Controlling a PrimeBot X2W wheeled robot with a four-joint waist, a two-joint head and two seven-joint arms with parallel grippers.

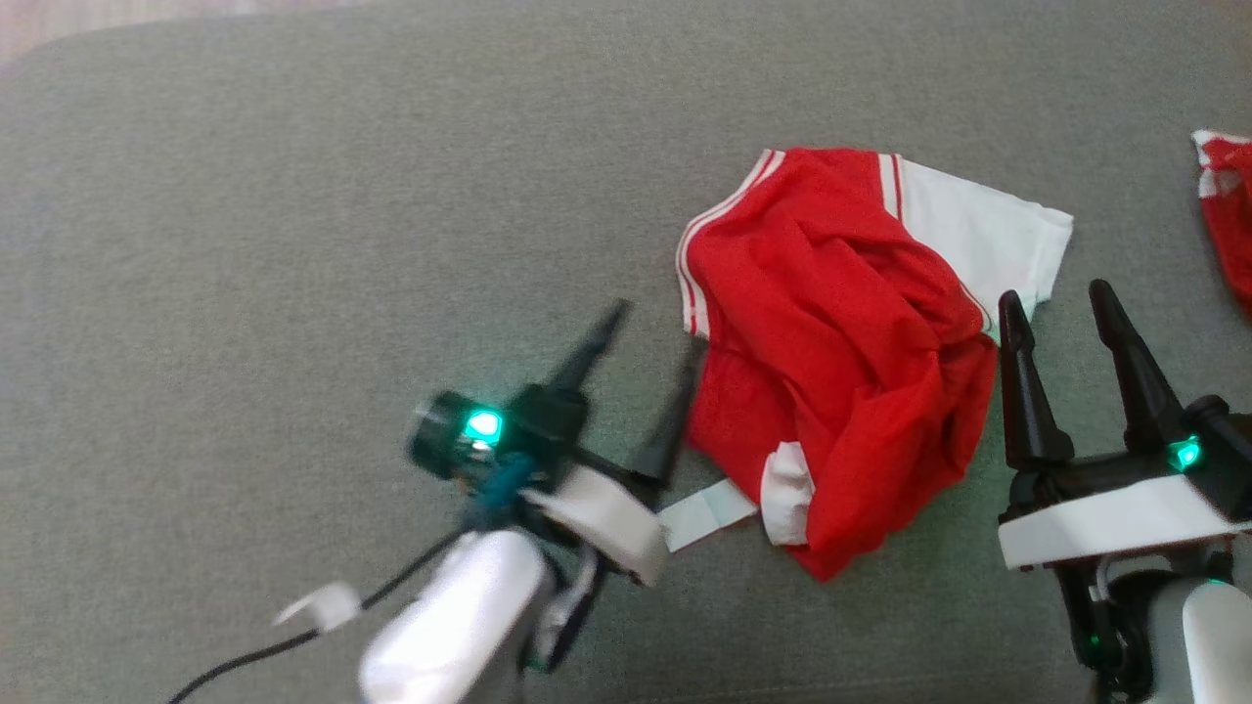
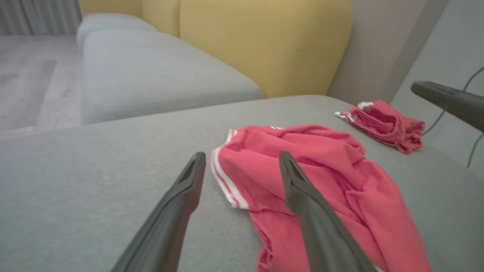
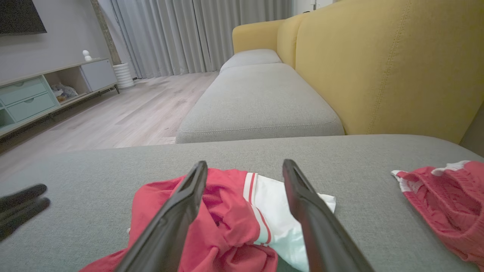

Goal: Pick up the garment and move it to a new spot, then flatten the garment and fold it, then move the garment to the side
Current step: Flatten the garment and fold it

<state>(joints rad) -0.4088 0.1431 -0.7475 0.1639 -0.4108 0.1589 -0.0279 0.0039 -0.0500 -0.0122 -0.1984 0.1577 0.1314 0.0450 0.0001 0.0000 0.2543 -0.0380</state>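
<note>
The garment (image 1: 831,352) is a crumpled red piece with white sleeves and white stripes, lying on the grey cushion (image 1: 293,196). My left gripper (image 1: 653,327) stands open at its left edge, right finger over the cloth, and holds nothing. In the left wrist view the garment (image 2: 314,181) spreads between and beyond the left gripper (image 2: 242,158). My right gripper (image 1: 1056,298) is open just right of the garment, near its white sleeve. The right wrist view has the garment (image 3: 230,215) under the open right gripper (image 3: 245,166).
A second red and white garment (image 1: 1228,210) lies at the cushion's far right edge, also seen as the second garment (image 2: 382,124) and the second garment (image 3: 446,200). A yellow sofa back (image 3: 378,68) rises behind. Wooden floor (image 3: 124,113) lies beyond the cushion's far edge.
</note>
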